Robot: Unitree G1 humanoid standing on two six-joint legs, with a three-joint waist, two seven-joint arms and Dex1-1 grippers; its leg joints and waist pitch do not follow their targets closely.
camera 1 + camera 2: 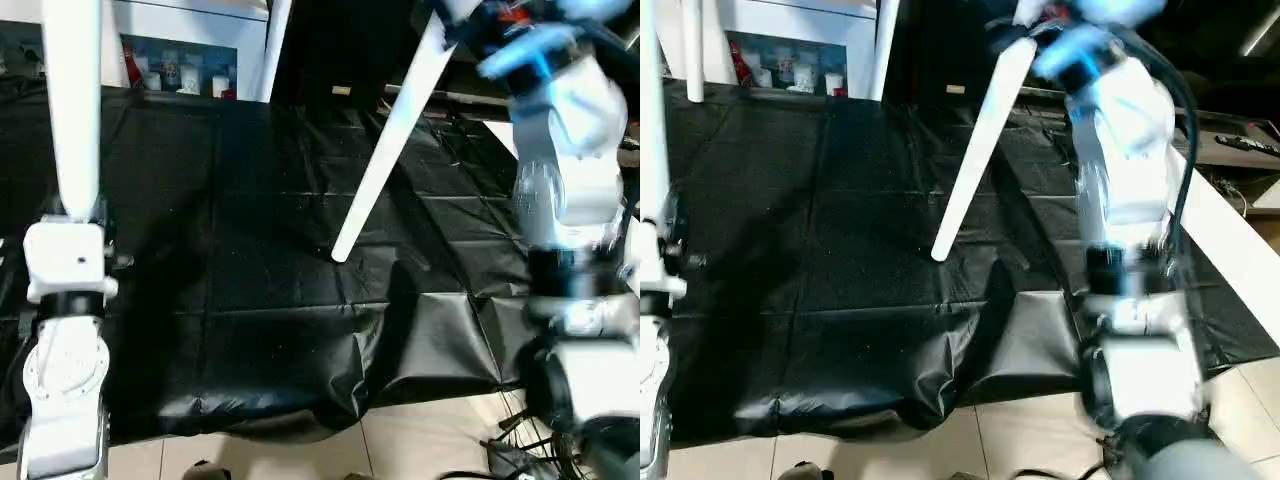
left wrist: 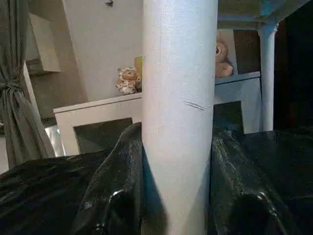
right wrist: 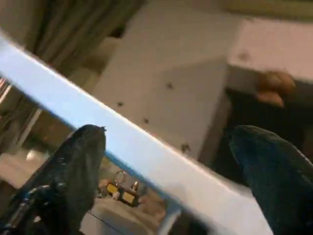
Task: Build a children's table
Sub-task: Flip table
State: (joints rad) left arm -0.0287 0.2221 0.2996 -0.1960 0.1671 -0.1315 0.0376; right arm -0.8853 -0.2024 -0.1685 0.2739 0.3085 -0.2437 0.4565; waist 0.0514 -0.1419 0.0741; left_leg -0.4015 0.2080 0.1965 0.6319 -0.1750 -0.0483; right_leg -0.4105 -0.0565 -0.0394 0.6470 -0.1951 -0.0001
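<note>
A white table leg (image 1: 76, 110) stands upright at the left, and my left gripper (image 1: 75, 212) is shut on it. Its black fingers (image 2: 117, 186) press both sides of the leg (image 2: 178, 98). A second leg (image 1: 385, 150) slants down from the upper right, its narrow tip hanging just above the black cloth. My right gripper (image 1: 455, 20) is raised at that leg's upper end. Its fingers (image 3: 78, 171) stand wide open, with the white leg (image 3: 142, 152) crossing between them. A third leg (image 2: 267, 78) runs up to the tabletop's (image 2: 249, 12) underside.
A black cloth (image 1: 230, 250) covers the work table, its front edge sagging over the tiled floor (image 1: 420, 440). A white cabinet (image 1: 180, 50) with toys stands behind. Another white leg (image 1: 277, 45) hangs at the back. Cables (image 1: 520, 455) lie at the lower right.
</note>
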